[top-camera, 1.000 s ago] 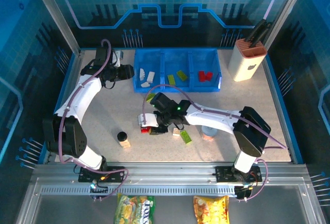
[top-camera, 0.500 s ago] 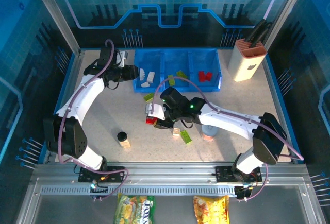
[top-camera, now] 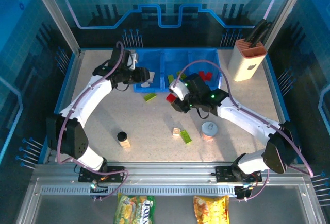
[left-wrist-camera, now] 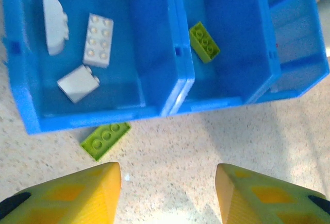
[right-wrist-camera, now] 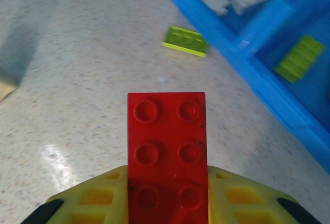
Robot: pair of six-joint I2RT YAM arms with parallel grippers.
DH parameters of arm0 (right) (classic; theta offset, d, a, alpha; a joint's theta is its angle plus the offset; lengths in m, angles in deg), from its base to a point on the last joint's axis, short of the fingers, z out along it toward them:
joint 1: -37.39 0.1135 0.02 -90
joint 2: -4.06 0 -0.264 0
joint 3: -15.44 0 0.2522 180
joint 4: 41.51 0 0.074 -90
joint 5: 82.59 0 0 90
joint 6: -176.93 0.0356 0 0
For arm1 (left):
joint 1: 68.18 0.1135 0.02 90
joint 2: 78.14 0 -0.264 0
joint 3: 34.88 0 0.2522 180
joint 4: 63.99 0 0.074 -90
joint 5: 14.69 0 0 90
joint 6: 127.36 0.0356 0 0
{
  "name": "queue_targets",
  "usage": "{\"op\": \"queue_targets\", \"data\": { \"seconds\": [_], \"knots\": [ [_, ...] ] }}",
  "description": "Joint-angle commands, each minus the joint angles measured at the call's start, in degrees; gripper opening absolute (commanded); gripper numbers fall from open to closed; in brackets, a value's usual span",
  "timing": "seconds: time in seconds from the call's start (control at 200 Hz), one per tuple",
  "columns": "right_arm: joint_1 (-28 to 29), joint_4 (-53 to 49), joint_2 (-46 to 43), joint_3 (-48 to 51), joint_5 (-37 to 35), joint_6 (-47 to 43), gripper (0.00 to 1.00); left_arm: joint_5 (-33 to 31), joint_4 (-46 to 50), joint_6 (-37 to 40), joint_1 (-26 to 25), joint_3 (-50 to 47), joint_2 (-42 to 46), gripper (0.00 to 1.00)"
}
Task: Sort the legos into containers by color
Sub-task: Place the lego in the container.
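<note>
A red brick point(right-wrist-camera: 166, 152) is clamped in the jaws of the right gripper point(top-camera: 173, 96) just near of the blue tray point(left-wrist-camera: 98, 117), while the left gripper point(left-wrist-camera: 167, 183) is spread wide, empty, over a green brick point(left-wrist-camera: 104, 139) by the tray's near wall

Left gripper point(top-camera: 143, 74), upper left of centre in the top view, fingers point(left-wrist-camera: 77, 193) spread apart; right gripper point(top-camera: 174, 96), at centre, 2 fingers point(right-wrist-camera: 93, 203) clamped on red lego point(right-wrist-camera: 166, 147).
</note>
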State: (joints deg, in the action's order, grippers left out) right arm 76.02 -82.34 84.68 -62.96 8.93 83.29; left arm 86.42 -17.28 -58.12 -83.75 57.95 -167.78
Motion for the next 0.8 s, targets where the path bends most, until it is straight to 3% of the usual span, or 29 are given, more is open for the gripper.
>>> {"op": "queue_targets", "data": {
  "seconds": [0.0, 0.24, 0.465, 0.795],
  "knots": [
    [-4.46, -4.19, -0.8, -2.2, -2.56, 7.95, 0.19, -1.52, -0.22, -1.99, -2.51, -2.75, 1.52, 0.52],
    [-12.94, -10.28, 3.35, -7.79, -3.37, 14.59, 0.18, -4.22, -3.07, -3.85, -6.49, -7.29, 4.08, 0.52],
    [-16.3, -15.04, 9.04, -14.7, -4.6, 16.27, 0.17, -5.69, -5.87, -5.74, -8.69, -10.72, 5.15, 0.52],
    [-22.49, -14.83, 15.74, -19.86, -1.0, 18.17, 0.16, -7.32, -6.06, -5.7, -10.9, -10.69, 4.08, 0.52]
  ]
}}
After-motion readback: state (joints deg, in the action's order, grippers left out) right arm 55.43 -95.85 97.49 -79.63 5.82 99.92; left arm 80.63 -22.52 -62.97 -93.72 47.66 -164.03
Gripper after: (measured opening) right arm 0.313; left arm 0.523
